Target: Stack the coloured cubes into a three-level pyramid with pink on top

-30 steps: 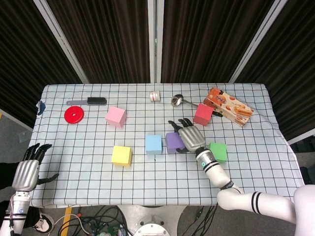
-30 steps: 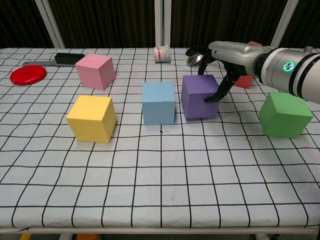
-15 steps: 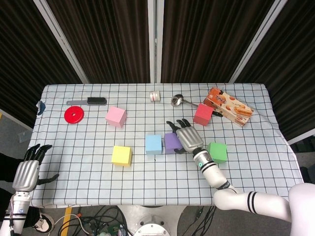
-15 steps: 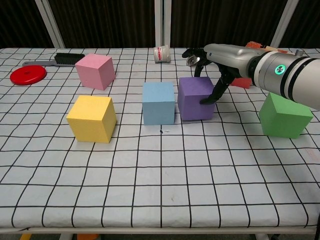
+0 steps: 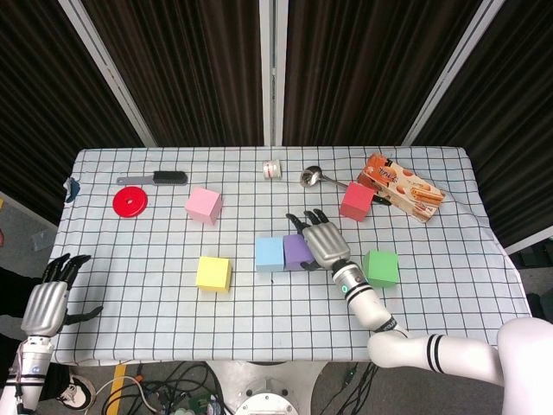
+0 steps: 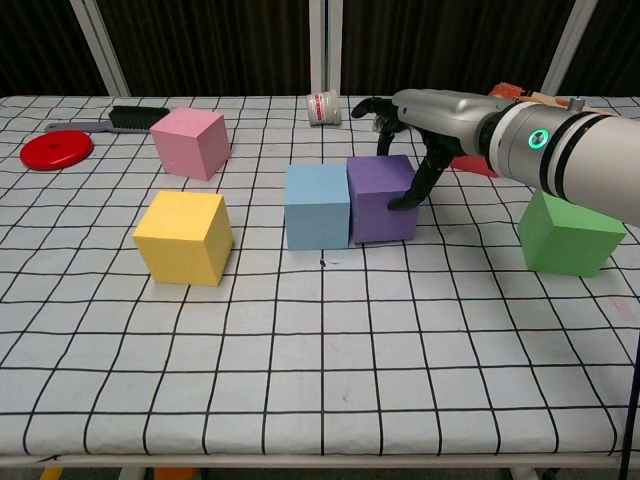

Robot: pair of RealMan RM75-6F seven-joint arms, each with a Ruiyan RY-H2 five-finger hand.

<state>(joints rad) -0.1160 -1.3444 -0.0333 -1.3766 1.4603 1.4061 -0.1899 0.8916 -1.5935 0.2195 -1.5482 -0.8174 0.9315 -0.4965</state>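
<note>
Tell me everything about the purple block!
The purple cube looks like soft, matte foam with plain faces. It sits flat and upright on the checked tablecloth, pressed against the light blue cube on its left. The right robot hand reaches over its top, one finger touching its front face.

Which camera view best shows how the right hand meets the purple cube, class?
The chest view: it shows the right hand arched over the purple cube, one of its fingers pressed against the cube's front face. In the head view the right hand hides that contact, covering part of the purple cube from above.
</note>
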